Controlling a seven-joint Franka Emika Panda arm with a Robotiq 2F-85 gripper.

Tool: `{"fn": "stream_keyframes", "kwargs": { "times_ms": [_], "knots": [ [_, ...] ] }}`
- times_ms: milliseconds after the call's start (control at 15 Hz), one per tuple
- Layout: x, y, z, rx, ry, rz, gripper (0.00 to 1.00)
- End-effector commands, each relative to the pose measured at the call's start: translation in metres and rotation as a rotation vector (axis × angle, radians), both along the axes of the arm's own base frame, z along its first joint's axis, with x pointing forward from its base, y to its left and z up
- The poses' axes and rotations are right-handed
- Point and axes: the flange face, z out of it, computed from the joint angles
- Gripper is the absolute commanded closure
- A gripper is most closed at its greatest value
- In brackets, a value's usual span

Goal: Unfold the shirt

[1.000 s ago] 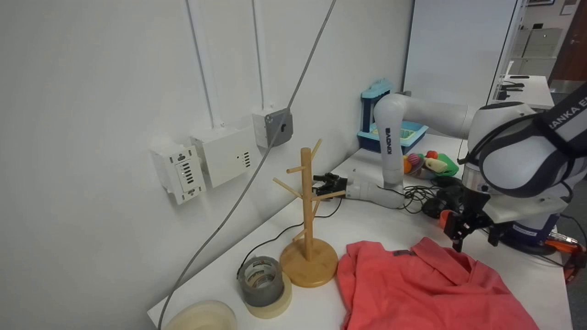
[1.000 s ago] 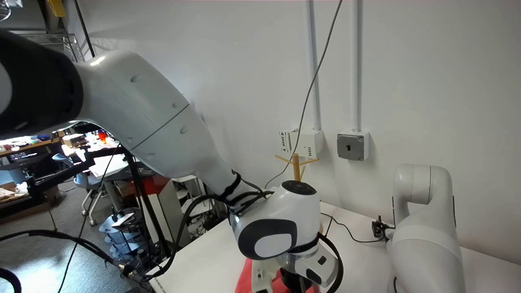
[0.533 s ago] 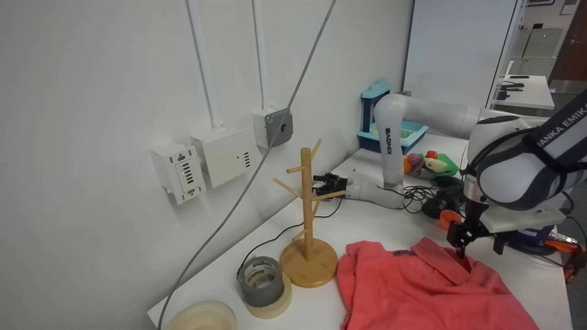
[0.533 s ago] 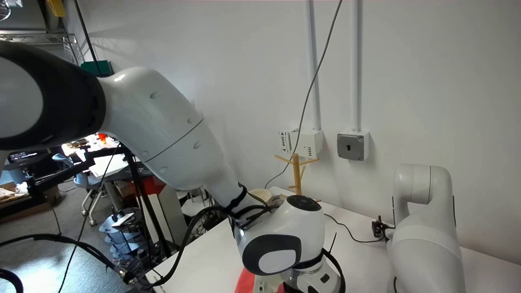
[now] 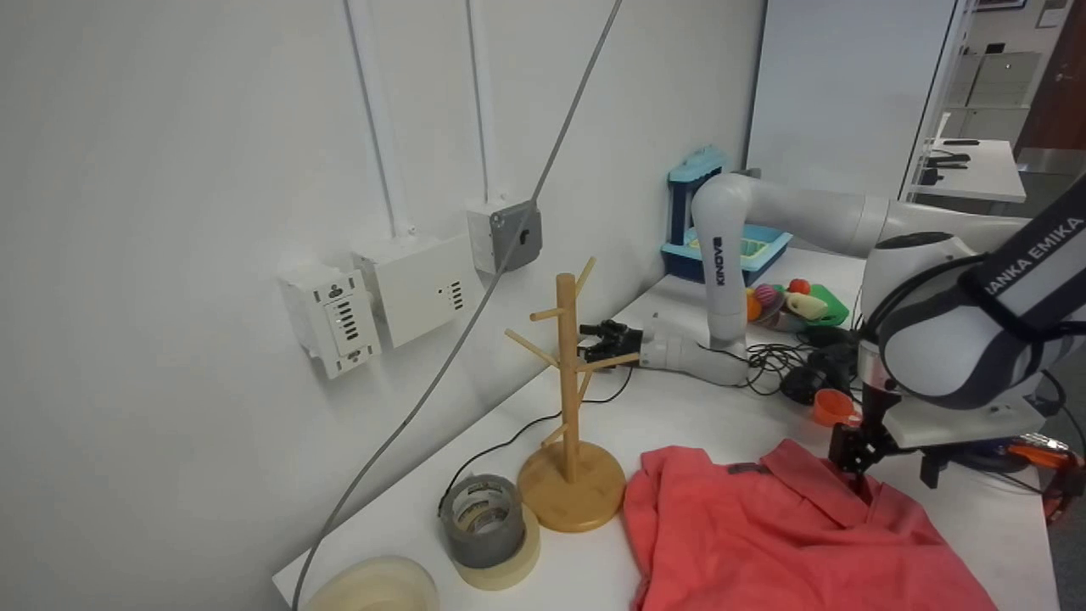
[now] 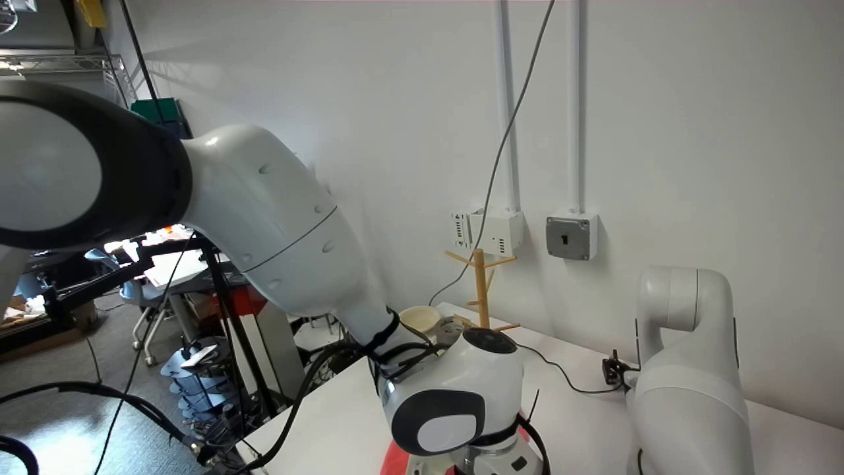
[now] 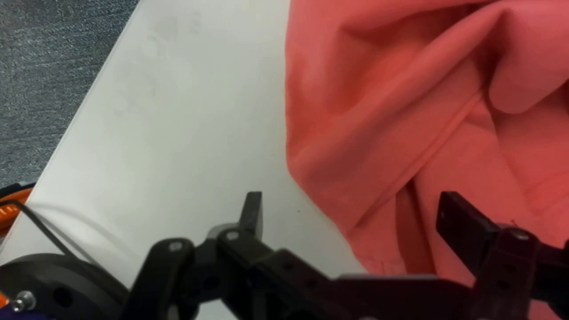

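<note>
The salmon-red shirt (image 5: 789, 543) lies folded and creased on the white table, its collar facing my arm's base. In the wrist view its creased edge (image 7: 346, 169) runs through the middle. My gripper (image 5: 896, 480) is low at the collar side, fingers wide apart and holding nothing. Seen from the wrist, the gripper (image 7: 351, 195) has one finger (image 7: 252, 213) over bare table and the opposite finger (image 7: 464, 231) over the cloth. Whether that finger touches the cloth I cannot tell. In an exterior view my arm covers most of the shirt, leaving a small red patch (image 6: 393, 458).
A wooden mug-tree stand (image 5: 570, 407) is beside the shirt, with tape rolls (image 5: 484, 526) and a pale bowl (image 5: 377, 585) nearby. A second arm (image 5: 721, 246) rests along the wall. Close to my gripper are an orange cup (image 5: 831, 406) and cables (image 5: 768, 365).
My gripper has come down and slightly toward the shirt, one finger now overlapping the collar area in an exterior view. Its fingers have stayed apart. The shirt has not moved.
</note>
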Motion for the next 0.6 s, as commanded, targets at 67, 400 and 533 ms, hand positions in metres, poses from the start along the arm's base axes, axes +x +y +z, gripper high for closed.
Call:
{"fn": "stream_keyframes", "kwargs": {
  "times_ms": [67, 400, 533],
  "knots": [
    [0.0069, -0.0006, -0.0098, -0.023, 0.000, -0.038, 0.02],
    [0.0109, -0.0070, -0.0100, -0.039, -0.003, -0.054, 0.43],
    [0.0117, -0.0082, -0.0098, -0.043, -0.005, -0.055, 0.59]
  ]
}}
